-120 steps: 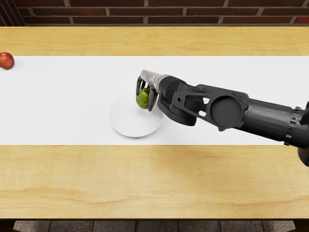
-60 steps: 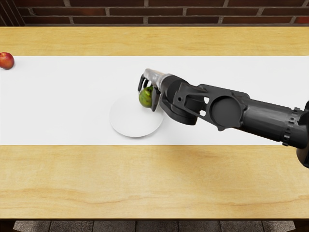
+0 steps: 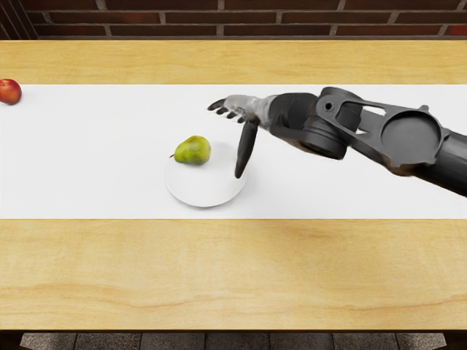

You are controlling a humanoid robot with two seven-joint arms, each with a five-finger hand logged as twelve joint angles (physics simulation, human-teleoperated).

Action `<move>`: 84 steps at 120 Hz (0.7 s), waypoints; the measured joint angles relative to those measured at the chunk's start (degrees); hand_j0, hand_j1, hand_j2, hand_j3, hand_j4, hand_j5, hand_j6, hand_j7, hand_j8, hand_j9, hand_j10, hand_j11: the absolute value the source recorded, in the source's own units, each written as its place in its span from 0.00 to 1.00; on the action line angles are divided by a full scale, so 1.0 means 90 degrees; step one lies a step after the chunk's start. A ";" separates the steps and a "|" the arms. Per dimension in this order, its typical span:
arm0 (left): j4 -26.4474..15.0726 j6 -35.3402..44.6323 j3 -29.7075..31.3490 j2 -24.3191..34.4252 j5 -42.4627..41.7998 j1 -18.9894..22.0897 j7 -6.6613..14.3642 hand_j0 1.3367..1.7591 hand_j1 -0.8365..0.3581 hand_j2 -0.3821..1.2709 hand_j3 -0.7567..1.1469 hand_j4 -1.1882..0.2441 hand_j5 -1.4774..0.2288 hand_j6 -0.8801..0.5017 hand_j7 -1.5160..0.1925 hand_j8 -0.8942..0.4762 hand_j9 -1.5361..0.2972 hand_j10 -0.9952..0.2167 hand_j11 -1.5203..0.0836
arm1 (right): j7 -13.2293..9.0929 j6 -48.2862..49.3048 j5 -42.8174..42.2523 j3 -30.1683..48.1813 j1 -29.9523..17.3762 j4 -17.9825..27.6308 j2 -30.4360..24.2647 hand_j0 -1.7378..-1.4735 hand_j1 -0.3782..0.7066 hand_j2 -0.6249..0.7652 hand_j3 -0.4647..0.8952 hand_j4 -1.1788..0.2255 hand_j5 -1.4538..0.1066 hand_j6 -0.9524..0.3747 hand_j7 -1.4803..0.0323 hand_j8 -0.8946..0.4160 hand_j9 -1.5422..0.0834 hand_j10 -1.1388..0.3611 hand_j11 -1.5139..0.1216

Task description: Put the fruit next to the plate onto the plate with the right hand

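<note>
A green pear (image 3: 193,150) lies on the far left part of the white plate (image 3: 206,187), its stem pointing left. My right hand (image 3: 235,125) hovers just right of the pear and apart from it, fingers spread and holding nothing. One long finger (image 3: 244,149) hangs down over the plate's right side. The dark right arm (image 3: 379,135) comes in from the right edge. No left arm shows.
A red apple (image 3: 9,91) sits at the far left edge of the white runner (image 3: 87,146). The wooden table (image 3: 219,270) extends in front, and a brick wall stands behind.
The right hand has let go of the pear and lifted back to the right. The pear now rests on the plate, a little left of where it was held.
</note>
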 joint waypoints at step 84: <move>-0.0004 0.0000 0.0014 0.0000 0.0015 0.0050 0.0000 0.76 0.99 0.23 0.40 0.83 0.87 0.64 0.89 0.65 0.84 0.82 0.95 | 0.0837 0.3341 0.2602 0.1438 -0.0661 0.0307 -0.3494 0.30 0.06 0.45 0.34 0.81 0.90 0.69 0.95 0.66 0.92 0.74 0.90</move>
